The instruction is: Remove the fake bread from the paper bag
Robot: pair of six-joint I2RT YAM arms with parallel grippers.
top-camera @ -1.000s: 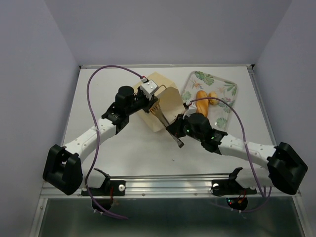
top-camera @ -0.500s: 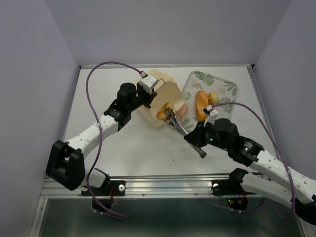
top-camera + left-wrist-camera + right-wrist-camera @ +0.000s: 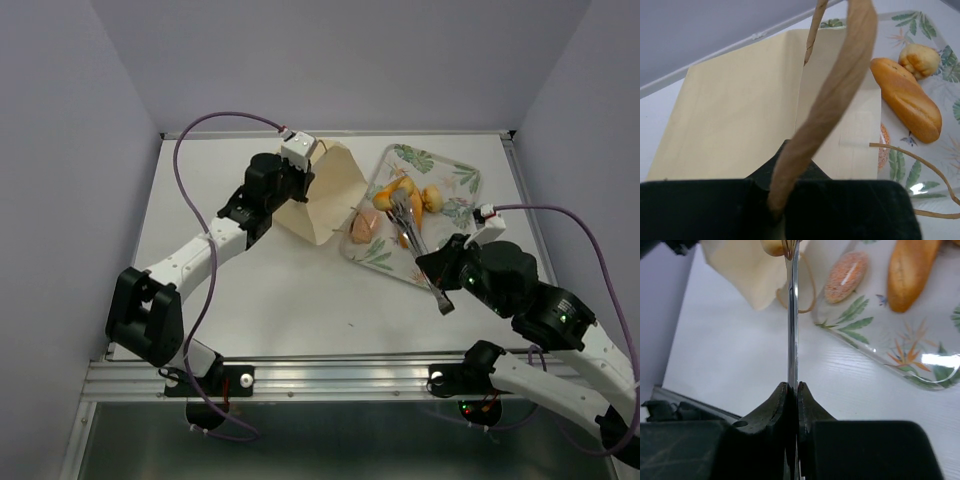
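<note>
Left claw (image 3: 782,202): I read it clamped on the cord handle (image 3: 832,95) of the paper bag (image 3: 735,120), which sits on the table (image 3: 280,290) beside the floral tray (image 3: 900,357).

Right claw (image 3: 792,392): pinched shut on metal tongs (image 3: 792,315), whose tips grip a bun (image 3: 774,245).

Loaf (image 3: 907,100), roll (image 3: 919,59) and pink piece (image 3: 846,276) lie on the tray.

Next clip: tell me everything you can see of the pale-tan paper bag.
The pale-tan kraft paper bag looks matte and stiff, with a sharp side crease and thin brown twisted-cord handles. It lies tipped at the far middle of the white table, mouth towards the floral-print tray. The left gripper is shut on one handle; the other loop trails over the tray's rim.
</note>
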